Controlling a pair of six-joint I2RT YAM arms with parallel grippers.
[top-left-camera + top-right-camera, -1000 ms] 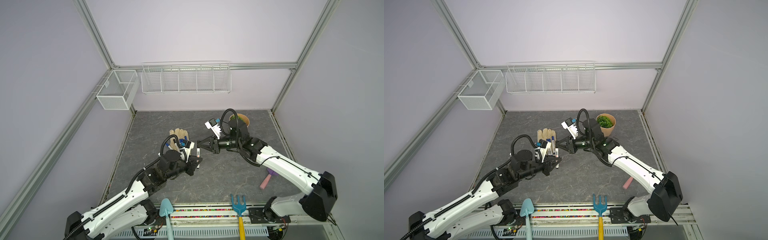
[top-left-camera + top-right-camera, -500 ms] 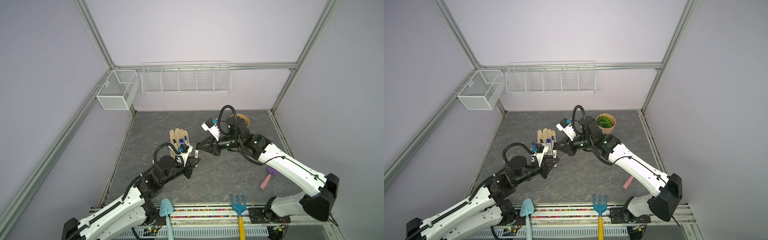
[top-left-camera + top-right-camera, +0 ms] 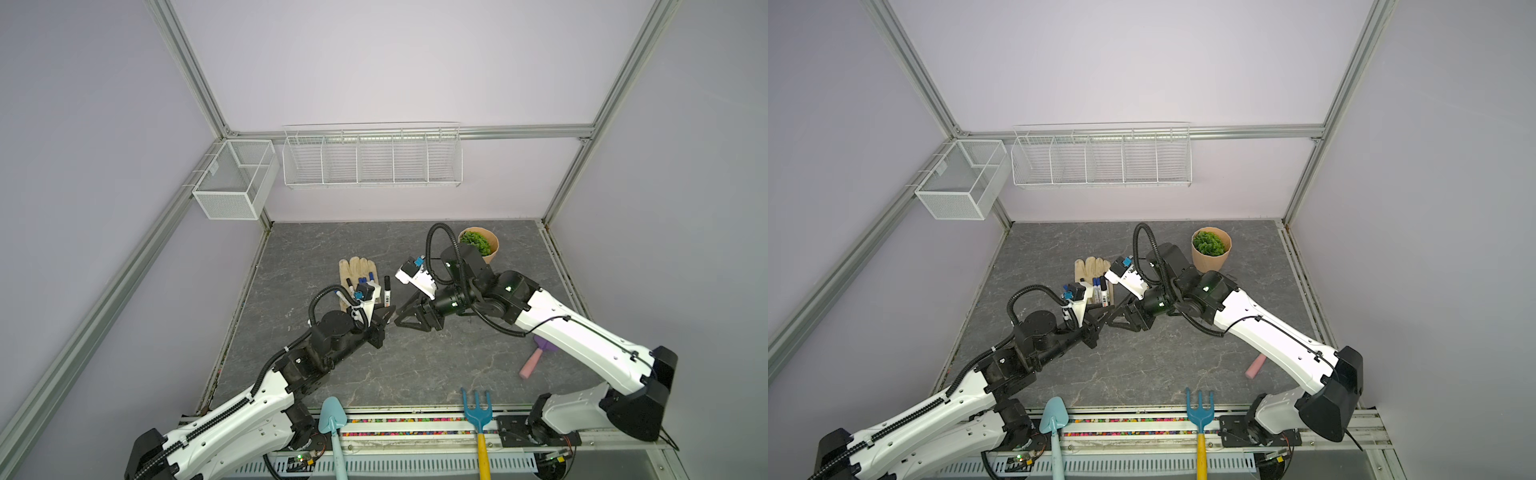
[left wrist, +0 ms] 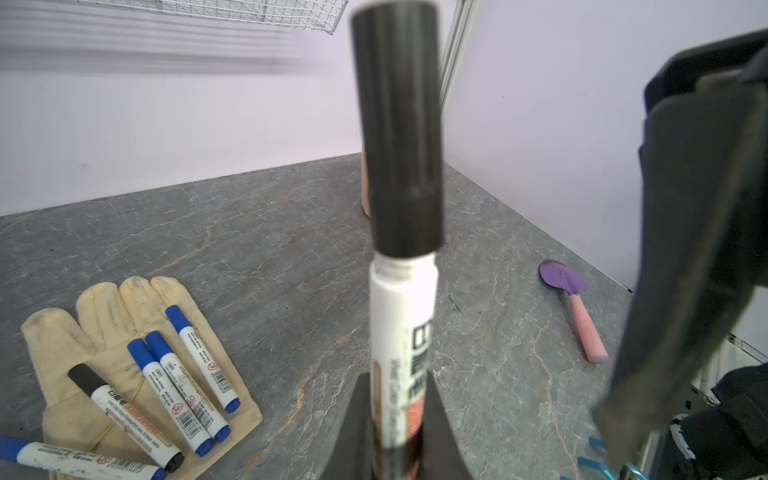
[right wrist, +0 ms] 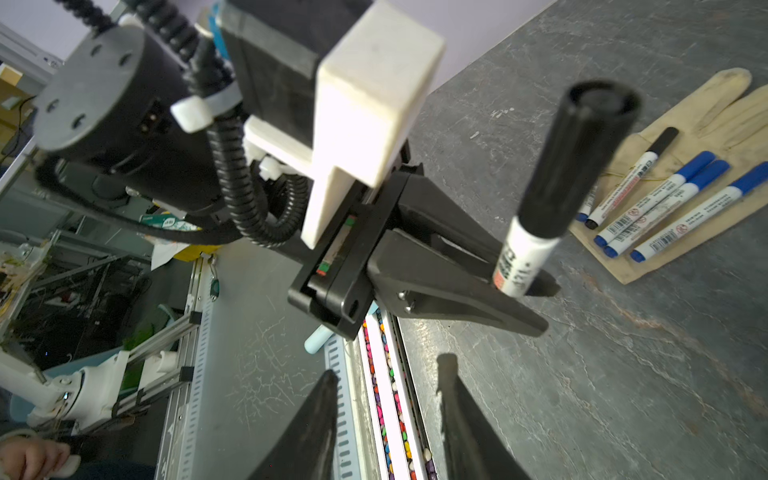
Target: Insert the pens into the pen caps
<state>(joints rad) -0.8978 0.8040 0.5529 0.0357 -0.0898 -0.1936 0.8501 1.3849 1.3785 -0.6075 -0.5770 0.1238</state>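
My left gripper (image 4: pixel 399 386) is shut on the barrel of a white pen (image 4: pixel 402 328), which has a black pen cap (image 4: pixel 397 133) seated on its tip. In the right wrist view the same pen (image 5: pixel 524 257) and cap (image 5: pixel 577 153) stick up from the left gripper's fingers (image 5: pixel 457 286). My right gripper (image 5: pixel 388 368) is open and empty, close in front of the pen, tip to tip with the left gripper (image 3: pixel 388 314) in both top views. Several other capped pens (image 4: pixel 183 374) lie on a tan glove (image 4: pixel 54 336), most blue-capped, one black-capped.
A potted plant (image 3: pixel 478 245) stands at the back right. A purple-and-pink trowel (image 3: pixel 534 359) lies to the right. A teal shovel (image 3: pixel 332 419) and a blue fork (image 3: pixel 477 409) lie at the front edge. Wire baskets (image 3: pixel 374 158) hang on the back wall.
The right gripper has opened and let go of the black cap, which now stays on the pen. The right gripper has come a little nearer the front of the table.
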